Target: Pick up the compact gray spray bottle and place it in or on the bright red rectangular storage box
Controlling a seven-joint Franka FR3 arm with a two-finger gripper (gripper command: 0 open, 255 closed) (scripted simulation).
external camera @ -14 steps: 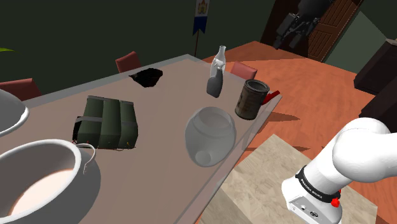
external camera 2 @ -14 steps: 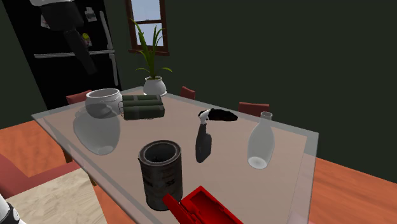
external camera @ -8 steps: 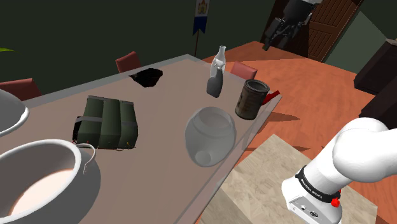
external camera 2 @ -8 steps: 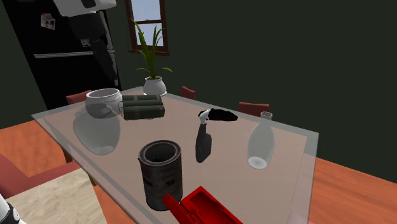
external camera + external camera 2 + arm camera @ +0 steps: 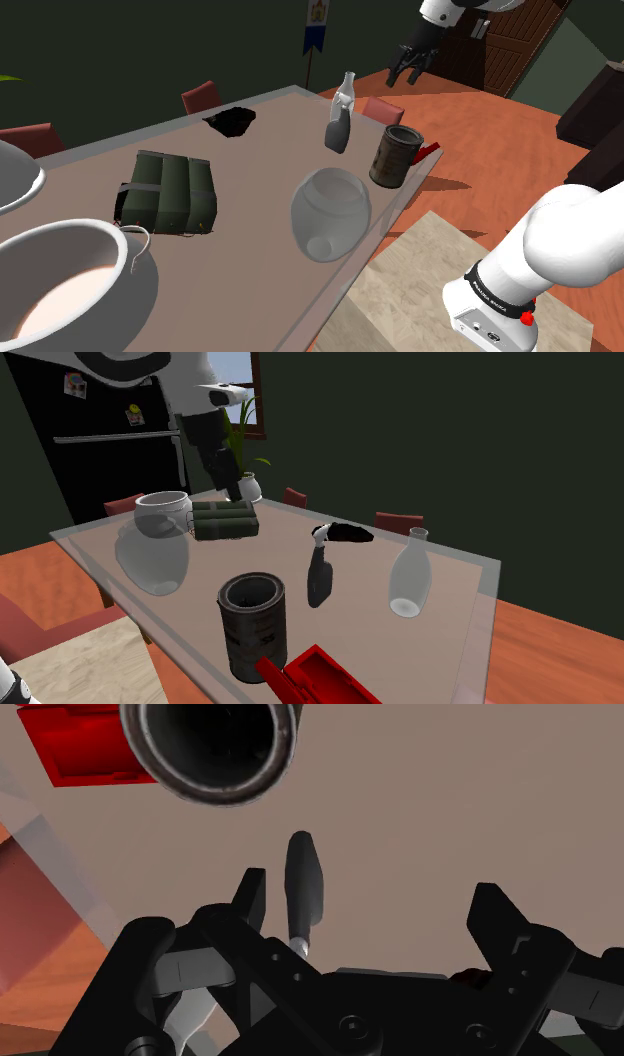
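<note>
Gripper (image 5: 408, 76) is hanging high over the table (image 5: 262, 165), beyond its far edge in the shoulder view. Its fingers (image 5: 250, 899) are standing wide apart and clasping nothing.

The gray spray bottle (image 5: 338, 133) is standing upright on the table, well below the gripper and apart from it. It has a dark gray body and a white trigger head. In the wrist view the spray bottle (image 5: 303, 889) is showing between the two fingers, closer to one of them, with neither touching it.

A rusty dark metal can (image 5: 396, 155) is standing open-topped near the bottle, toward the table's corner. The red box (image 5: 430, 150) is lying at the table's edge, just beside the can.

Further along the table a clear glass jar (image 5: 330, 213), a dark green strapped bundle (image 5: 168, 192) and a white bowl (image 5: 60, 280) are sitting. A clear glass vase (image 5: 410, 577) is standing just beside the bottle.

Writing: a black band (image 5: 495, 290) on the arm's base is carrying white lettering, too small to read. A blue and white banner (image 5: 318, 25) is showing a yellow emblem, with no words legible. No label is showing on the bottle or the can.
</note>
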